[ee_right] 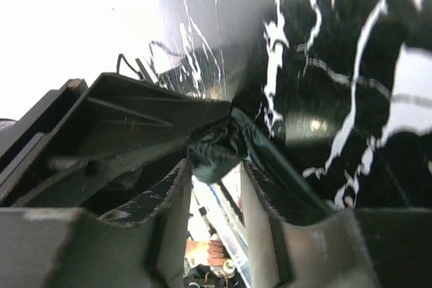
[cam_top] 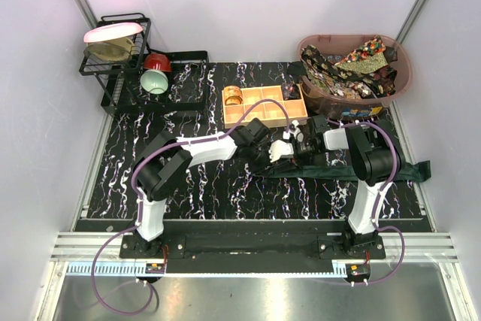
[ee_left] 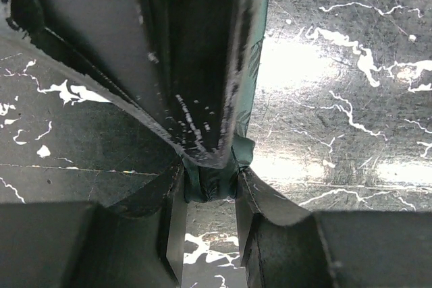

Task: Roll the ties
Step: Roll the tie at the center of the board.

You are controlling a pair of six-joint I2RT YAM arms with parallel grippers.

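A plain dark green tie (cam_top: 376,172) lies stretched across the marbled mat (cam_top: 210,186) from the middle to the right edge. Both arms meet over its left end. My left gripper (cam_top: 284,151) is shut on a small rolled bunch of the green tie (ee_left: 210,181), pinched between its fingertips (ee_left: 177,200). My right gripper (cam_top: 301,143) comes in from the opposite side, and the same green tie (ee_right: 214,156) bunch fills the gap between its fingertips (ee_right: 181,180). The right gripper's finger (ee_left: 189,65) fills the top of the left wrist view. Several patterned ties (cam_top: 353,65) lie heaped in a basket.
The brown basket (cam_top: 402,84) stands at the back right. A tan wooden box (cam_top: 263,110) with compartments sits just behind the grippers. A black dish rack (cam_top: 120,58) with a pink plate, a red bowl and a green cup stands at the back left.
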